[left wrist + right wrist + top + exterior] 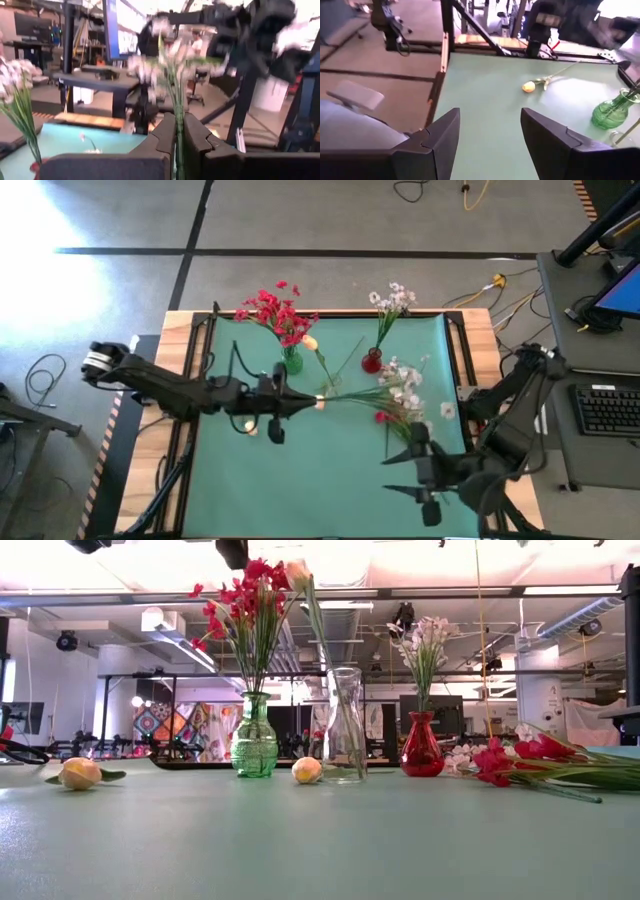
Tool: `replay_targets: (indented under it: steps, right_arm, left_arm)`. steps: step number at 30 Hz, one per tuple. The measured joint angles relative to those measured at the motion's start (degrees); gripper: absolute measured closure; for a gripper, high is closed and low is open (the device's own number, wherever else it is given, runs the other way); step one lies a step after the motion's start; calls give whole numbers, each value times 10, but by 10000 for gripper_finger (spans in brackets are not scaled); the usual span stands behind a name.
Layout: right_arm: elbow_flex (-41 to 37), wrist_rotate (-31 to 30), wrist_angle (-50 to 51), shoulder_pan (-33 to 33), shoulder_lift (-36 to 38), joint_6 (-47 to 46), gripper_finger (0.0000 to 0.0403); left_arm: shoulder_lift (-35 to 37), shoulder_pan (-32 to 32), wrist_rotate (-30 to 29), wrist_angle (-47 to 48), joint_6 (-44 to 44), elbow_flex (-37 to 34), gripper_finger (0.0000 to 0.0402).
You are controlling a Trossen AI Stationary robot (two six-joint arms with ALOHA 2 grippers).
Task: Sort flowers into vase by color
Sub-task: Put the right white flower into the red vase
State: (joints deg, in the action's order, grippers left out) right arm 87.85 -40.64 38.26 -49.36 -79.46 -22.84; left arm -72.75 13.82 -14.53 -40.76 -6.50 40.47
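Observation:
My left gripper point(305, 405) is raised over the middle of the table and shut on a white-blossom spray point(165, 65). My right gripper point(395, 475) hangs open and empty over the near right of the mat; in its wrist view point(490, 135) nothing is between the fingers. A green vase point(292, 362) holds red flowers point(272, 310). A red vase point(372, 361) holds white sprays point(392, 300). A clear vase point(345, 725) holds a cream rosebud point(297, 575). More red and white flowers point(400, 402) lie in a pile on the mat at the right. My left gripper pinches the spray's thin green stem point(178, 150) between its two fingers, low on the stem. The fingers point level toward the table's right. The stem runs out past the fingertips with the blossoms ahead of the gripper, lifted off the mat.
Two cream-yellow rosebuds lie on the mat, one left of the green vase point(80, 773) and one between the green and clear vases point(307, 770). The three vases stand in a row across the far half. Black frame rails border the mat point(300, 480).

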Motion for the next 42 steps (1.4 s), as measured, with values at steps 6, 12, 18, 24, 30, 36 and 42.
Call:
replay_targets:
  steps: [6,12,18,24,30,36,42]
  right_arm:
    - [6,-4,0,-2,-15,-4,200]
    - [36,-4,-1,-7,4,3,200]
    - [93,-28,-3,-6,12,33,200]
    - [166,-66,-10,-5,14,34,200]
    - [214,-109,-9,-13,14,49,200]
    - [215,-187,19,-24,14,67,200]
    - [194,-254,44,-47,14,40,200]
  left_arm:
    - [29,-2,-2,9,9,0,401]
    - [38,-3,-13,23,9,0,401]
    - [39,-3,-57,61,-14,0,401]
    - [70,7,-55,132,-41,9,401]
    - [134,19,-55,132,-27,7,401]
    - [215,29,-25,138,-9,4,401]
    - [272,30,-24,137,9,-3,401]
